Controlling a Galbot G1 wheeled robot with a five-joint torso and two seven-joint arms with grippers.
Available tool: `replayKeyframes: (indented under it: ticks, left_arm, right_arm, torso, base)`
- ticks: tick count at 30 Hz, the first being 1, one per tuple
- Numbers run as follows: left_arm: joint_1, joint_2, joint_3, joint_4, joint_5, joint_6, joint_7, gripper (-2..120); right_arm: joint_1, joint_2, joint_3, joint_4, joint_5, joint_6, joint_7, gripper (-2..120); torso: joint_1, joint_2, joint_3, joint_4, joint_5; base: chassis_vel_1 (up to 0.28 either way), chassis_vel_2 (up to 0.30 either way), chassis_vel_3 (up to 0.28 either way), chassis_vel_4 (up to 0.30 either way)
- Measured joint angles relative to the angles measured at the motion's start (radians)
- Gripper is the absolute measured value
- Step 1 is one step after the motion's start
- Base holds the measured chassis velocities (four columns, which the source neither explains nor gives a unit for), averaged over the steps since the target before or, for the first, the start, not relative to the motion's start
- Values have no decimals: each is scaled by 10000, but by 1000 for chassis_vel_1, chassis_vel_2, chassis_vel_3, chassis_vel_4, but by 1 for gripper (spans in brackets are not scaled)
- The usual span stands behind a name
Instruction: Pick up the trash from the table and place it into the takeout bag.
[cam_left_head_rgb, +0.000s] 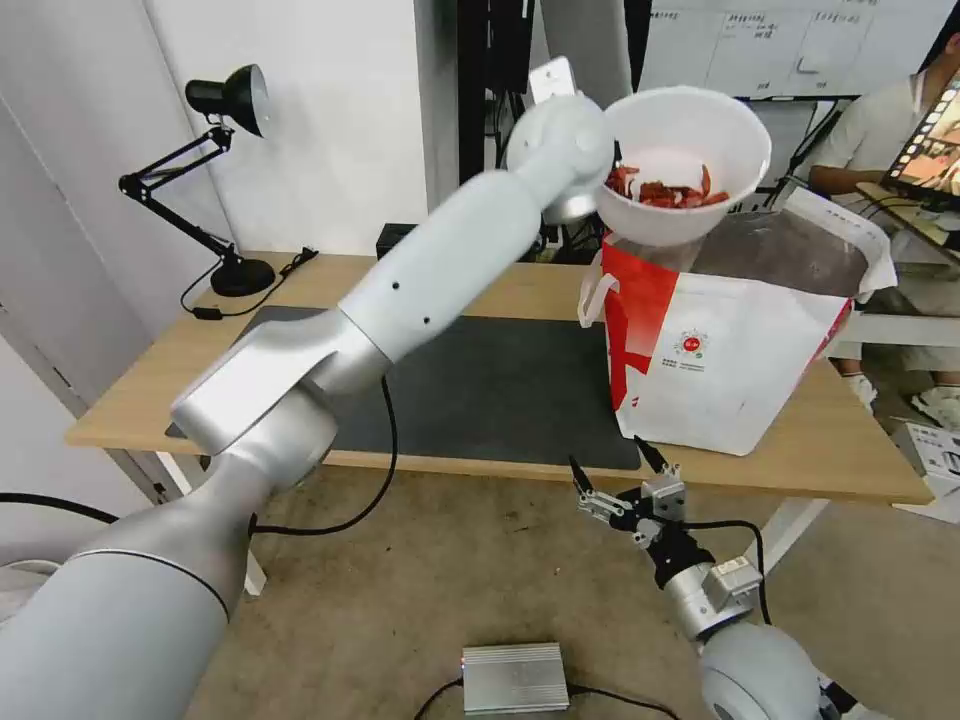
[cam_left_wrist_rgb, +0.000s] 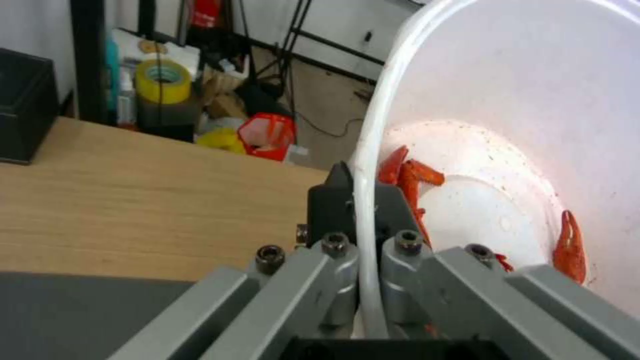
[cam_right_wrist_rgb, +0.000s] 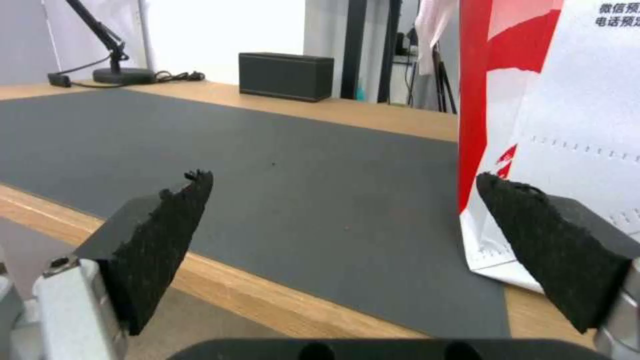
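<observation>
The trash in hand is a white round bowl (cam_left_head_rgb: 685, 160) holding red scraps (cam_left_head_rgb: 665, 190). It hangs tilted just over the open top of the takeout bag (cam_left_head_rgb: 740, 350), at the bag's left side. My left gripper (cam_left_wrist_rgb: 363, 197) is shut on the bowl's rim (cam_left_wrist_rgb: 373, 125), one finger inside and one outside. The white-and-red bag stands on the table (cam_left_head_rgb: 500, 285) at the right end of the dark mat (cam_left_head_rgb: 500, 390). My right gripper (cam_left_head_rgb: 622, 470) is open and holds nothing, low in front of the table's edge, facing the bag (cam_right_wrist_rgb: 573, 100) and the mat (cam_right_wrist_rgb: 280, 165).
A black desk lamp (cam_left_head_rgb: 225, 180) stands at the table's back left corner, its cord trailing on the wood. A black box (cam_right_wrist_rgb: 287, 75) sits at the back edge. A yellow tape roll (cam_left_wrist_rgb: 160, 80) lies among clutter behind the table. A silver box (cam_left_head_rgb: 515, 677) lies on the floor.
</observation>
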Motion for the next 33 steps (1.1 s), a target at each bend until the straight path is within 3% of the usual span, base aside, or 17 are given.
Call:
replayKeyframes:
  ticks: [16,33]
  left_arm:
    - [324,-136,851,-203,733,-703,304,0]
    - [653,-114,1187,-481,1373,-844,633,0]
  right_arm:
    - [0,0,0,0,0,0,0,100]
    - [0,1,0,0,0,0,0,100]
  torso:
    - [-1,0,0,0,0]
    - [-1,0,0,0,-1]
  base:
    - [0,0,0,0]
    - [0,0,0,0]
